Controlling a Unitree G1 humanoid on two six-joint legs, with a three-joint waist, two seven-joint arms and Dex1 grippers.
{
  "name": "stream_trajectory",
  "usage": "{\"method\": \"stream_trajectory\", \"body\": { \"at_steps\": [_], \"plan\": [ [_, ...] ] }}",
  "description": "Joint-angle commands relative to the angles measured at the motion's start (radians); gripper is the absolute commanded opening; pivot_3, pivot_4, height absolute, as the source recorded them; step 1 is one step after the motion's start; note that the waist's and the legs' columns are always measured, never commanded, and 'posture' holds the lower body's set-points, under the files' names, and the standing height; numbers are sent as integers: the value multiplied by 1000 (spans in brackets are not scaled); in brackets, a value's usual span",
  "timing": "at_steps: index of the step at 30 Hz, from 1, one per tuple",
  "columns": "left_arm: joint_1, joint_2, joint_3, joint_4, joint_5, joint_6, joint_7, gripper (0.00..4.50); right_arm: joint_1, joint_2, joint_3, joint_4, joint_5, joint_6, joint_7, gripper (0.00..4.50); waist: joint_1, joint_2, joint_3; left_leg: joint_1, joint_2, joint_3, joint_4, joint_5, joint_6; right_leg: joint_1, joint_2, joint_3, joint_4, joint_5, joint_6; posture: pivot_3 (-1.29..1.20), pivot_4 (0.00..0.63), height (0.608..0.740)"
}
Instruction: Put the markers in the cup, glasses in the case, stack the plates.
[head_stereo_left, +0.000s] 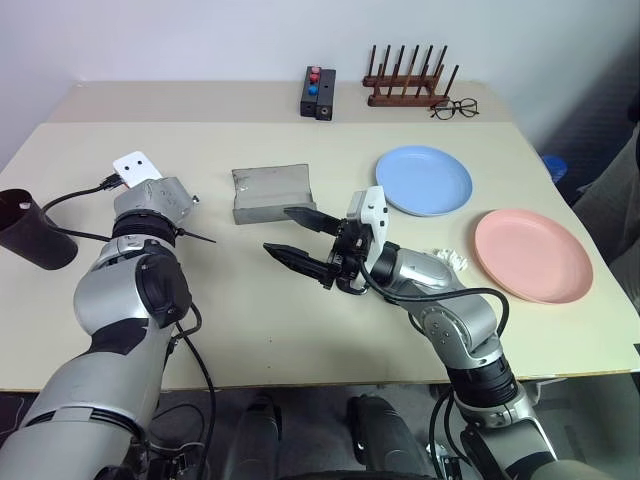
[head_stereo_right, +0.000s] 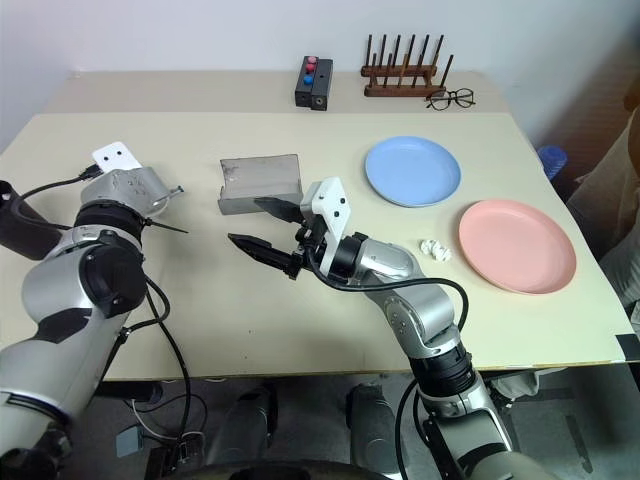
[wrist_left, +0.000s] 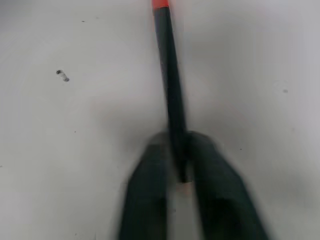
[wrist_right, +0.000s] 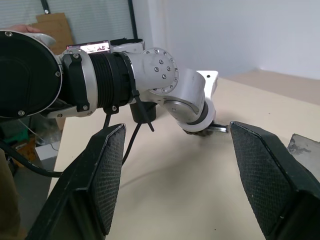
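Note:
In the left wrist view my left gripper (wrist_left: 182, 172) is shut on the black marker (wrist_left: 170, 85) with the red cap, close above the table top. The marker sticks out past the fingertips. From the head view that hand's silver wrist (head_stereo_left: 150, 200) hides its fingers, to the right of the dark cup (head_stereo_left: 30, 232), which stands at the table's left edge. My right gripper (head_stereo_left: 280, 230) hangs open and holds nothing, just in front of the grey case (head_stereo_left: 270, 192). The light blue plate (head_stereo_left: 423, 180) and the pink plate (head_stereo_left: 532, 255) lie apart on the right. The glasses are beside the wooden peg rack.
A black box with red and blue buttons (head_stereo_left: 318, 92), a wooden peg rack (head_stereo_left: 405, 85) and thin-rimmed clear spectacles (head_stereo_left: 455, 108) sit along the table's far side. A small white crumpled thing (head_stereo_left: 450, 258) lies beside the pink plate.

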Motion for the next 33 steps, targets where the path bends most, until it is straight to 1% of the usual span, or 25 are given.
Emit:
{"method": "stream_trajectory", "body": {
  "at_steps": [1, 4, 6, 8, 10, 12, 14, 16, 17, 20, 26, 29, 33],
  "plan": [
    [-12, 15, -11, 0, -3, -1, 10, 43, -11, 1, -18, -35, 14, -12, 4, 3386, 0, 0, 0, 0, 0, 0, 0, 0, 0, 0, 0, 0, 0, 0, 0, 0, 150, 738],
    [-6, 14, -27, -9, 3, -23, -12, 43, -14, 0, -19, -34, 15, -11, 5, 3386, 0, 0, 0, 0, 0, 0, 0, 0, 0, 0, 0, 0, 0, 0, 0, 0, 150, 738],
    [-3, 9, -49, -33, 13, -65, -66, 43, -14, 0, -19, -34, 15, -9, 5, 3386, 1, 0, 0, 0, 0, 0, 0, 0, 0, 0, 0, 0, 0, 0, 0, 0, 150, 738],
    [9, 2, -81, -80, 25, -145, -141, 43, -15, -1, -20, -34, 13, -12, 5, 3386, 1, 0, 0, 0, 0, 0, 0, 0, 0, 0, 0, 0, 0, 0, 0, 0, 150, 738],
    [50, 2, -131, -176, 54, -253, -205, 43, -17, -1, -22, -32, 5, -23, 4, 3386, 1, 0, 0, 0, 0, 0, 0, 0, -1, 0, 0, 0, -1, 0, 0, 0, 150, 738],
    [127, 8, -156, -327, 68, -352, -245, 43, -19, -7, -23, -30, -8, -36, 5, 3386, -1, 0, 0, -1, 0, 0, -1, 1, -1, 0, 0, 0, -1, 0, 0, 0, 150, 738],
    [218, 25, -185, -493, 103, -431, -263, 43, -21, -12, -24, -26, -14, -44, 8, 3386, -3, 0, 0, 0, 0, 0, -2, 1, -1, 0, 0, 0, -2, 0, 0, 0, 150, 738],
    [346, 69, -202, -693, 186, -482, -225, 43, -21, -18, -22, -24, -18, -52, 14, 3386, -3, 0, 0, 0, 0, 0, -3, 1, -2, 0, 0, 0, -2, 0, 0, 0, 150, 738],
    [393, 84, -203, -764, 218, -487, -203, 43, -19, -21, -22, -26, -18, -54, 17, 3386, -6, 1, 0, 0, 0, 1, -4, 1, -2, -1, 0, 0, -2, 0, 0, 0, 150, 738],
    [540, 113, -129, -947, 248, -455, -143, 43, -18, -26, -20, -23, -17, -59, 26, 3386, 1, 1, 0, 0, 0, 1, -5, 2, -3, -2, 0, 1, 0, 0, 0, 0, 150, 738],
    [758, 111, 8, -1187, 269, -383, -87, 43, -31, -19, -12, -1, -14, -66, 50, 3386, 10, 0, 0, 0, 0, 1, -1, 2, -4, 0, -1, 0, 0, 0, -1, 0, 150, 738],
    [812, 102, 28, -1226, 266, -350, -96, 43, -41, -12, -9, 13, -14, -70, 62, 3386, 19, 0, 0, 0, 0, 1, 0, 2, -4, 1, -1, 0, 0, -1, -4, 0, 150, 738],
    [831, 91, 35, -1208, 259, -347, -111, 43, -47, -7, -7, 23, -15, -73, 70, 3386, 29, 0, 0, 1, 0, 1, 0, 2, -4, 1, -1, 0, -1, -1, -5, 0, 150, 738]
  ]
}}
